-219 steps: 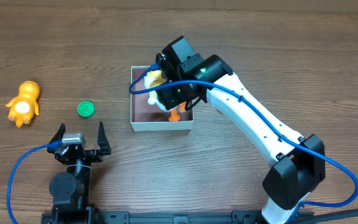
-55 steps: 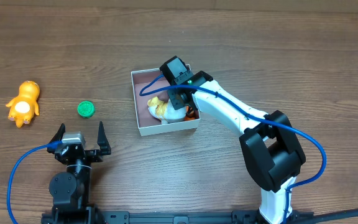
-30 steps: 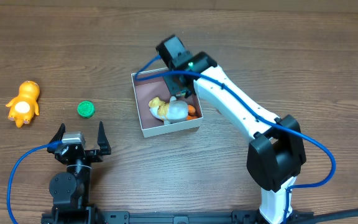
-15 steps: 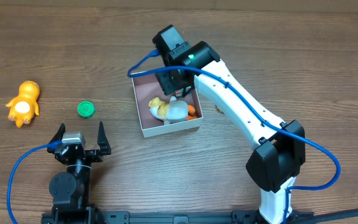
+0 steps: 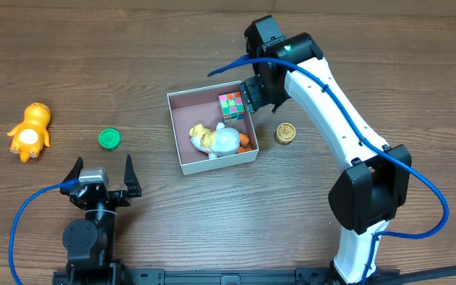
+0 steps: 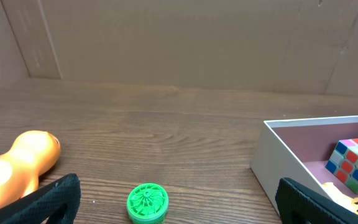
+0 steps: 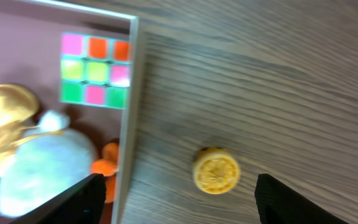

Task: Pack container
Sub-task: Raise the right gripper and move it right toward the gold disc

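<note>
The container [image 5: 219, 163] is a white-walled square box with a pinkish floor at the table's middle. Inside lie a multicoloured cube [image 5: 230, 106] in the back right corner and a white and yellow duck toy [image 5: 216, 140] at the front. My right gripper [image 5: 261, 96] hovers open over the box's right wall [image 7: 129, 112], nothing between its fingers. In the right wrist view, the cube [image 7: 96, 70] and duck [image 7: 36, 162] sit left of that wall, with a yellow disc [image 7: 216, 170] on the wood to its right. My left gripper [image 5: 101, 176] rests open near the front left.
A green ridged disc [image 5: 110, 139] and an orange figure toy [image 5: 28, 131] lie on the wood at the left. In the left wrist view the green disc [image 6: 147, 203] sits just ahead of the open fingers. The yellow disc [image 5: 286, 133] lies right of the box.
My right gripper has opened, lifted out of the box and swung back to the right. The cube in the box and the yellow disc are now uncovered. The left arm has not moved.
</note>
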You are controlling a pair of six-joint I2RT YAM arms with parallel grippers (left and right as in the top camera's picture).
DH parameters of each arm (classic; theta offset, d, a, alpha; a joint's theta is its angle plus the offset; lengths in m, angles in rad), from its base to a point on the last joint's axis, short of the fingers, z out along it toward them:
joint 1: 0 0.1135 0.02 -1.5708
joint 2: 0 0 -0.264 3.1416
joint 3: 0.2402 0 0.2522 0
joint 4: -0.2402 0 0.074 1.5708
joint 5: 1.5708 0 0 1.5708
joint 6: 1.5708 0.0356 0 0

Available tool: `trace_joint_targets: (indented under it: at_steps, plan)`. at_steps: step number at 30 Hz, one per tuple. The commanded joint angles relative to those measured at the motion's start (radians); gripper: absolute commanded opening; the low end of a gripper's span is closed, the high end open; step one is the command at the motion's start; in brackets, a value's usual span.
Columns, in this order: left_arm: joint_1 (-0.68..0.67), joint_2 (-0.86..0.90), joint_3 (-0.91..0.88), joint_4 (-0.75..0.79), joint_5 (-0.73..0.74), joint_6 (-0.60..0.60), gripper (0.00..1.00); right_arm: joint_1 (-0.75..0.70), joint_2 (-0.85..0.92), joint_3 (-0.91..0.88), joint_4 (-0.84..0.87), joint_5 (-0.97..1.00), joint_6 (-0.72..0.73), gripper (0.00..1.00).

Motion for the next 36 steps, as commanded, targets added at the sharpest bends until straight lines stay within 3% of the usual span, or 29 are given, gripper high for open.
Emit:
trace_joint_targets:
  at_steps: [1,15,28,30,34,36]
  plan:
    - [0.004,-0.01,-0.003,0.0,-0.006,0.022,1.0,0.014,0.005,0.011,0.009,-0.092,-0.023,0.79]
    - [0.004,-0.01,-0.003,0.0,-0.006,0.022,1.0,0.018,0.059,-0.01,0.009,-0.099,-0.024,0.79]
    - [0.004,-0.009,-0.003,0.0,-0.006,0.022,1.0,0.018,0.059,-0.137,0.084,-0.099,-0.024,0.78]
    - [0.004,-0.009,-0.003,0.0,-0.006,0.022,1.0,0.018,0.059,-0.137,0.085,-0.099,-0.023,0.72]
    - [0.004,-0.009,-0.003,0.0,-0.006,0.022,1.0,0.018,0.059,-0.137,0.089,-0.099,-0.019,0.33]
    - [0.004,-0.009,-0.003,0.0,-0.006,0.022,1.0,0.018,0.059,-0.137,0.09,-0.099,-0.019,0.28]
